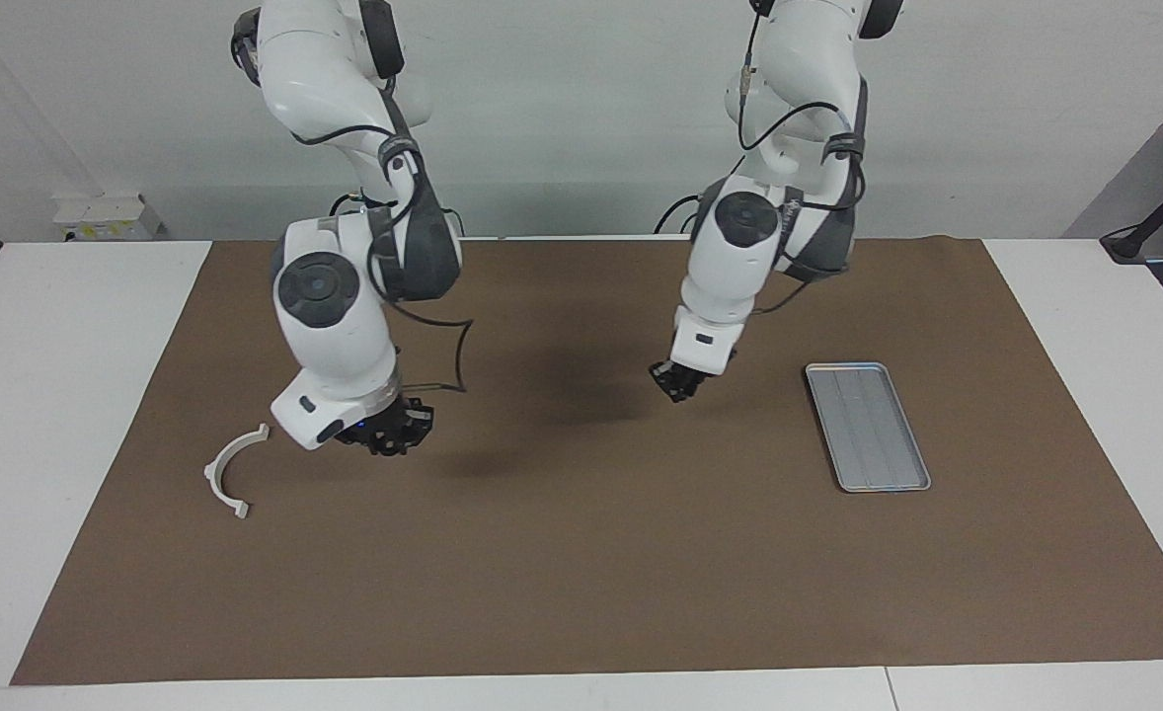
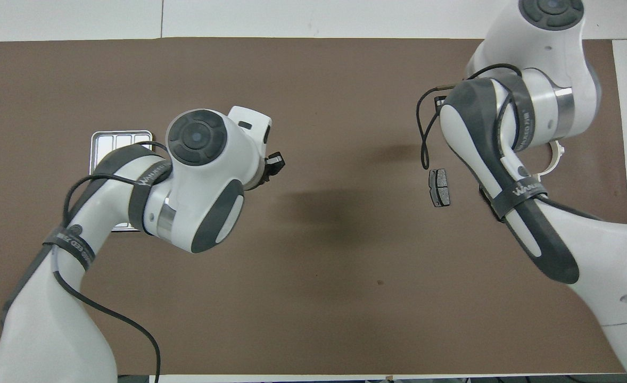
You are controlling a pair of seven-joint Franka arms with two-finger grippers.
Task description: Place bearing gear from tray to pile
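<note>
**Facing view.**
- The tray point(image 1: 868, 427) is lying in the middle band of the frame, toward the left arm's end of the brown mat point(image 1: 581, 573). Its ribbed floor is showing bare, and no bearing gear is showing anywhere in this view.
- The left pincer point(image 1: 678, 383) is hanging over open mat at frame centre, beside the tray. I cannot tell whether it is apart, together or carrying anything.
- The right pincer point(image 1: 389, 430) is hovering low beside the white bracket point(image 1: 212, 472), toward the right arm's end. I cannot tell its state either.

**Overhead view.**
- The left arm is covering most of the tray point(image 2: 119, 141), and the left pincer point(image 2: 274, 162) is pointing toward frame centre.
- One brake pad point(image 2: 439, 187) is lying in the open, and the right arm is part-hiding the bracket point(image 2: 555, 157).
- The gear is not showing here either.

**Handling (judged).**
- The gear is probably metal, so stiff, dense for its size and smooth enough to slip. Gripping across its outer rim looks safest.

**Room.**
- The tray's raised rim is calling for a lift before any travel.
- Wide bare mat is lying between the tray and the pile, and the surface edges are well apart from both.
- The right arm is crowding the pile.
</note>
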